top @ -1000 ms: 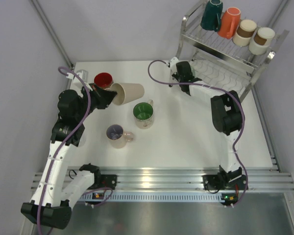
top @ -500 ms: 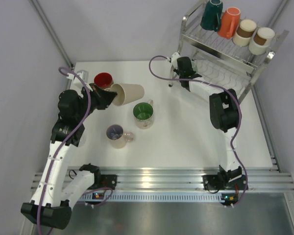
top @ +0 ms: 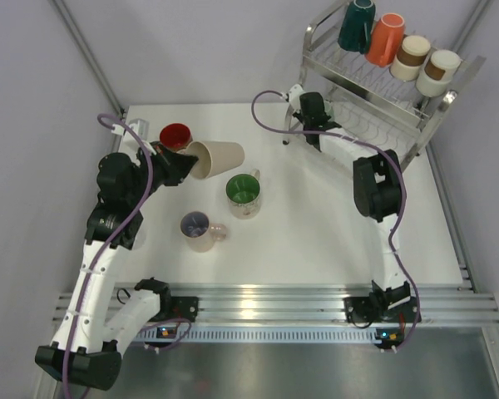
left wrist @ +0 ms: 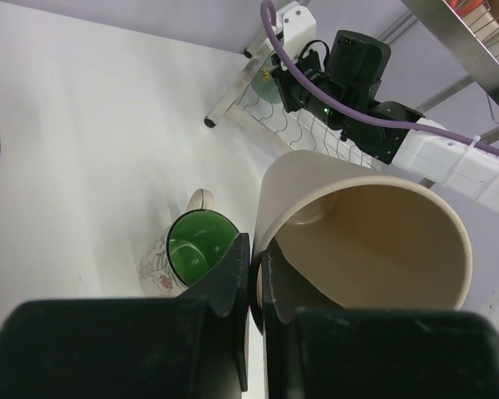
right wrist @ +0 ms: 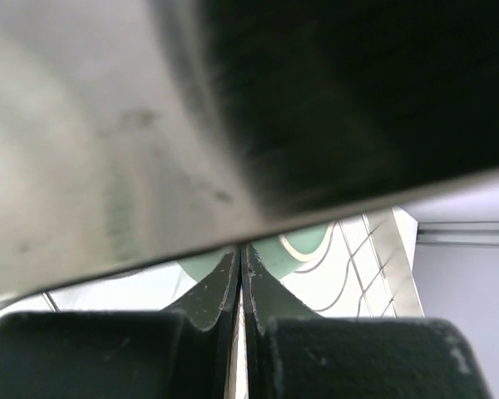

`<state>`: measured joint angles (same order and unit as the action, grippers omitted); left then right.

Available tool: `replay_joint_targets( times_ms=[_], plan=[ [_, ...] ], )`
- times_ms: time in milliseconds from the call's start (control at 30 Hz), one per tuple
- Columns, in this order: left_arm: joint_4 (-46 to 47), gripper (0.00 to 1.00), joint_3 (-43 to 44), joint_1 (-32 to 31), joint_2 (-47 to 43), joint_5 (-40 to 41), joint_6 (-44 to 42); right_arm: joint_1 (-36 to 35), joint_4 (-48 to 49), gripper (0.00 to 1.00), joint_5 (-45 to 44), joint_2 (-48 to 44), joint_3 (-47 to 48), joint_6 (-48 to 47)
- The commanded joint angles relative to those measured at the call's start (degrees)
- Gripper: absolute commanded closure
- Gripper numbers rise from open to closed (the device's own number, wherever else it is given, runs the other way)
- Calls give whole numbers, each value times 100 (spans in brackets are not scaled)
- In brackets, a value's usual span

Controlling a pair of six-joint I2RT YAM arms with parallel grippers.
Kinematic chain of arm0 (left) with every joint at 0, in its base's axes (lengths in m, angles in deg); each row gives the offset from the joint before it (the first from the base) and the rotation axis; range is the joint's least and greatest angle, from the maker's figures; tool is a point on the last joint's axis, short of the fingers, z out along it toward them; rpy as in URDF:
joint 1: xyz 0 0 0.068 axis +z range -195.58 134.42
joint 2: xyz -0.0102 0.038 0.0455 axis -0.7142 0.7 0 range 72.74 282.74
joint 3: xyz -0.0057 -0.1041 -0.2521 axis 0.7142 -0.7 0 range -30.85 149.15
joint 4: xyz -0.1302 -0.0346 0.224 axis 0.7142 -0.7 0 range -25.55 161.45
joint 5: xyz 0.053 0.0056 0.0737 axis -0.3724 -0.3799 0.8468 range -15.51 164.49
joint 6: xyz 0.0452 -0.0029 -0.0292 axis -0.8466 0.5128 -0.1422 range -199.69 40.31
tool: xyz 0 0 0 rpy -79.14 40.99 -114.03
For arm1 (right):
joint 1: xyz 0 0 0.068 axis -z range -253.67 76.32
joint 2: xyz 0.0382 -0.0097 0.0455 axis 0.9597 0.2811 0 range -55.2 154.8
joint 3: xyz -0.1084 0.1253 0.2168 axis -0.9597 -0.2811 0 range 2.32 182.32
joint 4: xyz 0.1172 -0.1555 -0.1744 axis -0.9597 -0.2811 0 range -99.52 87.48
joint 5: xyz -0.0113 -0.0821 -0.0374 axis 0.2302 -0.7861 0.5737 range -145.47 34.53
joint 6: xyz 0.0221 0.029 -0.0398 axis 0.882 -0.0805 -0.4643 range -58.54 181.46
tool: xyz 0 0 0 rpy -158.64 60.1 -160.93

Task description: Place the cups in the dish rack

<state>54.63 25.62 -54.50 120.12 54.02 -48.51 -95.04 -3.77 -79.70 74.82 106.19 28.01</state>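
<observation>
**Item:** beige cup (top: 219, 155).
**Location:** held tipped on its side over the counter (top: 316, 241), left of centre, well apart from the dish rack (top: 382, 125).
**Grip:** the rim wall is pinched by the left fingers (left wrist: 231, 287). The right fingers (right wrist: 212, 299) are clenched on nothing at the rack's lower shelf, with a mint cup (right wrist: 295, 245) just beyond.
**Step, as judged:** transfer to the rack.
**Next move:** the cup is to be carried across, turned mouth-down and set on a free shelf spot.
**Appearance:** plain matte beige with a pale, empty interior; no handle is seen.
</observation>
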Motion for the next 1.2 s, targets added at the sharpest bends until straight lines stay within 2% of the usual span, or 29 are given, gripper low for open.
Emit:
replay_joint_targets(
  times_ms=[0, 267, 667, 1000, 1167],
  plan=[
    [223, 100, 303, 14, -97, 34, 90, 194, 20, 100, -21, 33, -191, 41],
    [223, 100, 312, 14, 26, 105, 64, 150, 539, 100, 331, -205, -816, -117],
    [223, 100, 418, 14, 88, 69, 64, 431, 662, 100, -161, 235, -403, -250],
    [223, 100, 435, 14, 140, 26, 169, 624, 802, 100, -311, 24, -842, -144],
    [223, 100, 427, 5, 149, 8, 213, 730, 741, 100, -293, 50, -746, -21]
  ],
)
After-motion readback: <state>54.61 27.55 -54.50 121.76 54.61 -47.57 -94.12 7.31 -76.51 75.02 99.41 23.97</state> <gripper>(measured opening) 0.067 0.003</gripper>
